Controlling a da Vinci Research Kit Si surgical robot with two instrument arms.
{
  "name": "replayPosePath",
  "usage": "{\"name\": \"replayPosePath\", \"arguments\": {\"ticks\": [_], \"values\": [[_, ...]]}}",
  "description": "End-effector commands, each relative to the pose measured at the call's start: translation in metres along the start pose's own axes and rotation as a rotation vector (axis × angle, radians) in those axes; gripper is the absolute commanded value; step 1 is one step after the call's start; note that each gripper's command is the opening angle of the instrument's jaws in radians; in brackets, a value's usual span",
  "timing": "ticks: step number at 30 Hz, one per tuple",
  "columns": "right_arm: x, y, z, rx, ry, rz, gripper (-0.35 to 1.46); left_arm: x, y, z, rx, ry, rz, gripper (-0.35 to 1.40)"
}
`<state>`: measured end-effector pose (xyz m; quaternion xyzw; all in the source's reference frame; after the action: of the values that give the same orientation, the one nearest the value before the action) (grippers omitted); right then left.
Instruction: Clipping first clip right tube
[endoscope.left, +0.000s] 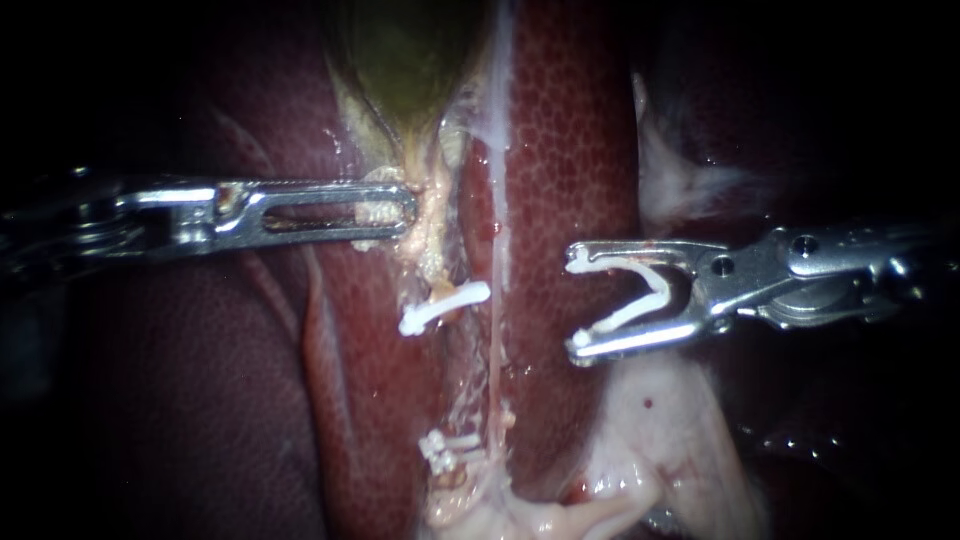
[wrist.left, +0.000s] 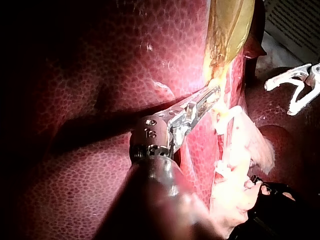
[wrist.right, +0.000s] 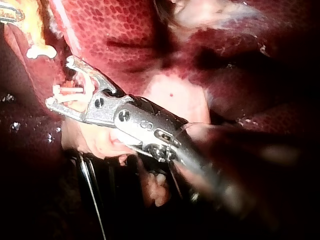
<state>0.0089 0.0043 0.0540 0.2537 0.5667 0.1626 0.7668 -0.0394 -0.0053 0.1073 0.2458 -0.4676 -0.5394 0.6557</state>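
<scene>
Endoscope: right tube (endoscope.left: 497, 350) is the thin pale strand just right of frame centre. Its long axis runs top to bottom, and the lower end is lost in a pale tangle at the bottom edge. Right instrument (endoscope.left: 575, 300) enters from the right with its shaft horizontal. Its jaws are spread wide and seat the loaded clip (endoscope.left: 622, 316) along both of them. The clip's mouth points frame-left at the tube but is apart from it, over liver (endoscope.left: 570, 150). Left instrument (endoscope.left: 395, 210) enters from the left, jaws closed on pale tissue (endoscope.left: 435, 215) under the gallbladder (endoscope.left: 405, 60). A placed clip (endoscope.left: 445, 307) lies tilted across the strand left of the right tube. More clips (endoscope.left: 445, 450) sit lower down, count unclear. Both shafts fade into dark.

Left wrist: jaws clamp the pale tissue at the gallbladder's narrow end. The right instrument and loaded clip are ahead and off to the side, partly cut off. Right tube not distinguishable.

Right wrist: jaws wide, loaded clip inside, mouth facing the placed clip ahead. Shaft blurred. Only the left instrument's tip shows, in a far corner.
</scene>
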Motion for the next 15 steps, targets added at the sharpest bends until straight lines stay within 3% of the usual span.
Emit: {"name": "replayPosePath", "arguments": {"ticks": [1, 6, 15], "values": [[0.0000, 0.0000, 0.0000, 0.000, 0.000, 0.000, 0.60, 0.0000, 0.0000, -0.0001, 0.000, 0.000, 0.000, -0.33], [0.0000, 0.0000, 0.0000, 0.000, 0.000, 0.000, 0.60, -0.0006, -0.0001, -0.0008, 0.006, 0.005, -0.003, -0.33], [-0.0002, 0.0000, 0.0002, 0.002, 0.000, -0.001, 0.60, -0.0041, 0.0003, -0.0060, -0.017, -0.010, -0.027, -0.33]]}}
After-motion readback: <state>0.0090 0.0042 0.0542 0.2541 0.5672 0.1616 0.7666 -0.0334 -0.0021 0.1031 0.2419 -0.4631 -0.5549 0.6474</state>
